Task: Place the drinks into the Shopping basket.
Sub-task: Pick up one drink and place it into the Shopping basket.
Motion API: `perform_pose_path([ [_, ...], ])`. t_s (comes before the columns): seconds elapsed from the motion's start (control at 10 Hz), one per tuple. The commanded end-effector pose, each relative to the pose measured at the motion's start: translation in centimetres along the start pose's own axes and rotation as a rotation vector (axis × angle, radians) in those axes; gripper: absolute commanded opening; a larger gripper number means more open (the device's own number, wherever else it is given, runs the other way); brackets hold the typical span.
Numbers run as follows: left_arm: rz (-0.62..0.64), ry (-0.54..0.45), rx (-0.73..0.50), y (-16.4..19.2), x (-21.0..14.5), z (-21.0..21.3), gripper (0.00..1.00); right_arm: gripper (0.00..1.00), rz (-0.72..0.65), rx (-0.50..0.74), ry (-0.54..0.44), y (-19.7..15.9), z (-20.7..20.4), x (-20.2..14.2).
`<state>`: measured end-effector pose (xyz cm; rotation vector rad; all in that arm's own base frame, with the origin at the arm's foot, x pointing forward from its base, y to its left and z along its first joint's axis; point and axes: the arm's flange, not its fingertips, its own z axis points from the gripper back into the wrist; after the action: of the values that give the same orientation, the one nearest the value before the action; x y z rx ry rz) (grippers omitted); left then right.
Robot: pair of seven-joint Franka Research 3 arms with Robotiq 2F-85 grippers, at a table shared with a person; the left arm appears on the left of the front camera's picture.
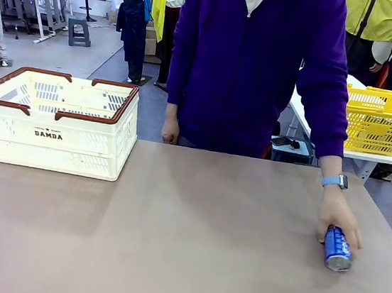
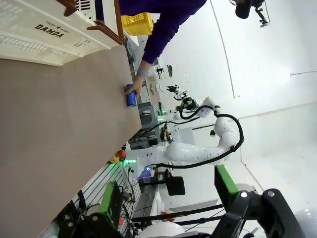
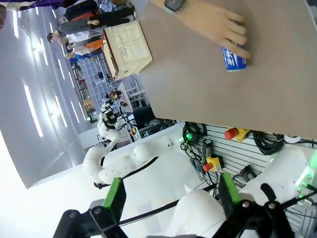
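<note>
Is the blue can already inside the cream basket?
No, the blue can lies on its side on the table under the person's hand, well apart from the Shopping basket.

Bright, even indoor light, faint soft shadows on the table [image 1: 168, 257], wide-angle bending in both wrist views

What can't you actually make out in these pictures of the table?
Blue can, front view: the person's hand covers its far end, and its lettering is too small to read.
Shopping basket, front view: its near wall hides the floor, so whether anything lies inside cannot be told.
Print above DAMDA, front view: too small.
</note>
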<state>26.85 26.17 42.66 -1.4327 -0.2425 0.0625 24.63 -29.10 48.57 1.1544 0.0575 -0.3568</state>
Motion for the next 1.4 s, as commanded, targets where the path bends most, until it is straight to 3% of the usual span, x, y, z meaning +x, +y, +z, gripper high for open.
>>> perform_pose_path([
  [0.0,-0.010,-0.001,-0.007,0.0,-0.3,0.0,1.00,1.00,0.030,-0.001,0.007,-0.2,0.2,-0.2],
  [0.6,-0.010,-0.001,-0.007,0.0,-0.3,0.0,1.00,1.00,0.001,0.000,0.000,0.0,0.0,0.0],
  [0.8,-0.010,-0.001,-0.007,0.0,-0.3,0.0,1.00,1.00,0.126,-0.261,0.066,5.6,-9.0,1.6],
  [1.0,-0.010,-0.001,-0.007,0.0,-0.3,0.0,1.00,1.00,0.201,-0.351,0.044,7.6,-13.2,2.3],
  [1.2,-0.010,-0.001,-0.007,0.0,-0.3,0.0,1.00,1.00,0.202,-0.378,0.007,6.7,-11.1,2.4],
  [1.3,-0.010,-0.001,-0.007,0.0,-0.3,0.0,1.00,1.00,0.176,-0.230,-0.084,4.5,-3.6,1.6],
])
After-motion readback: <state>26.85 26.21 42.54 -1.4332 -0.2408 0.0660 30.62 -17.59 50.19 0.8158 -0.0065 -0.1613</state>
